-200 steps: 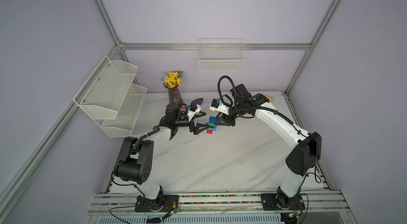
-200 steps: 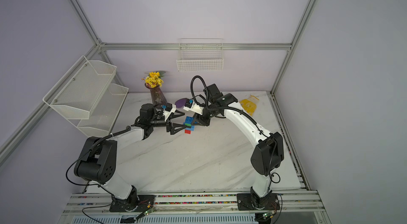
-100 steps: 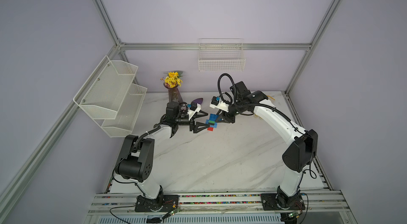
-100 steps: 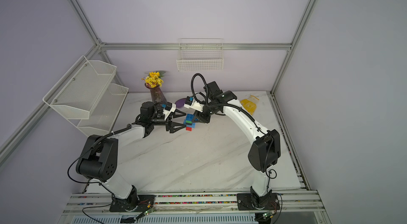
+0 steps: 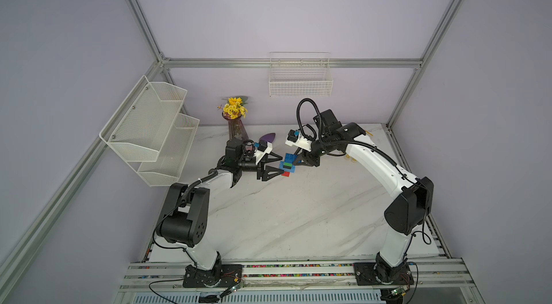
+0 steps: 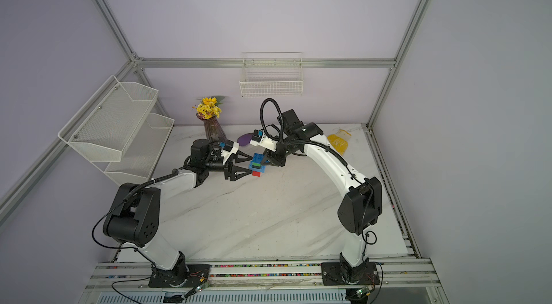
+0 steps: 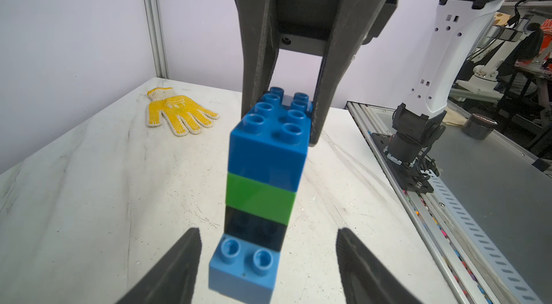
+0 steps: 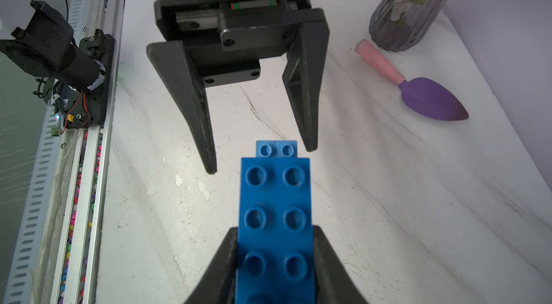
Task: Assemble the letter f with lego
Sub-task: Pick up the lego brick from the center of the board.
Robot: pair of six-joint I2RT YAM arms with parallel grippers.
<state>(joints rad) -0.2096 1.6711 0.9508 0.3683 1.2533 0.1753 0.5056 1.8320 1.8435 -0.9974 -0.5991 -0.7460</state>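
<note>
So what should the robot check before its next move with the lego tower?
1. Right end effector shut on the dark blue long plastic brick: ok.
2. Left end effector open, fingers either side of the light blue long brick, not touching: ok.
3. Green square brick and black square brick joined between the two blue ones: ok.
4. Red square brick under the light blue one: ok in a top view.
5. Stack clear of the white marble table: ok.
6. Yellow knitted glove away from the stack: ok.
</note>
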